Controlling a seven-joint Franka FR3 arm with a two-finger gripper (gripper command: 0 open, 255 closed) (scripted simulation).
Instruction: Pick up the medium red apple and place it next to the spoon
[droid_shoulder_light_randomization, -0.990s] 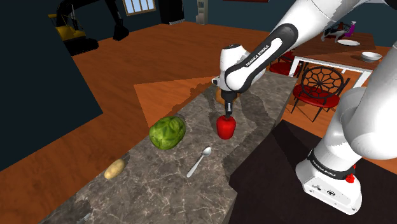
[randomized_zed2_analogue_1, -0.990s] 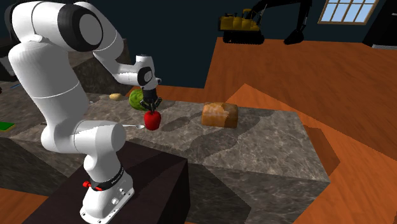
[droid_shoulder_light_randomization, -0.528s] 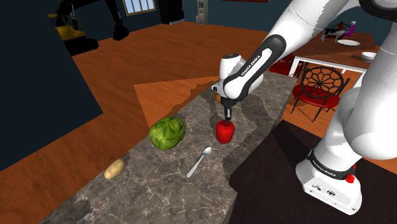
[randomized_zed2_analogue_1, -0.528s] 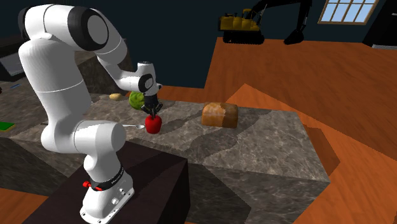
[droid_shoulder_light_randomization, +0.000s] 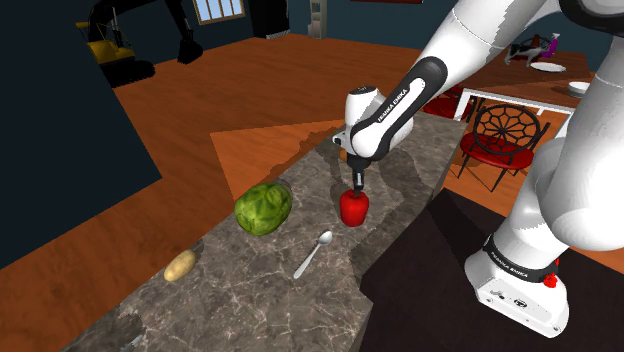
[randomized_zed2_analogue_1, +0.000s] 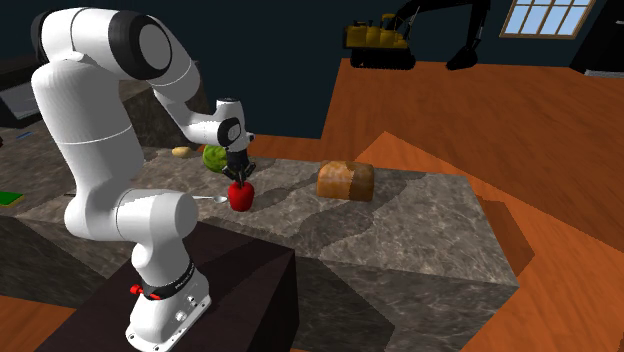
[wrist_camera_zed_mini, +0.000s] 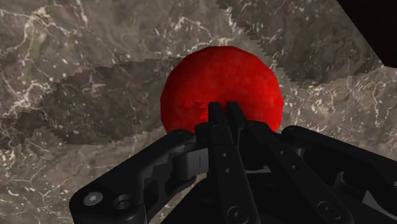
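Releasing cleanly is the concern: the gripper (droid_shoulder_light_randomization: 354, 187) has its 2 fingers (wrist_camera_zed_mini: 217, 121) pinched on top of the red apple (droid_shoulder_light_randomization: 353, 208), which seems to rest on the counter (droid_shoulder_light_randomization: 250, 290) near the spoon (droid_shoulder_light_randomization: 313, 253). Open slowly, then lift straight up.

The counter (droid_shoulder_light_randomization: 260, 300) bears one red apple (droid_shoulder_light_randomization: 353, 206), one spoon (droid_shoulder_light_randomization: 313, 253), one green cabbage (droid_shoulder_light_randomization: 264, 209), one potato (droid_shoulder_light_randomization: 180, 265), one bread loaf (randomized_zed2_analogue_1: 345, 180).

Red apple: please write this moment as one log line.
claw shut on red apple | spoon close, not touching
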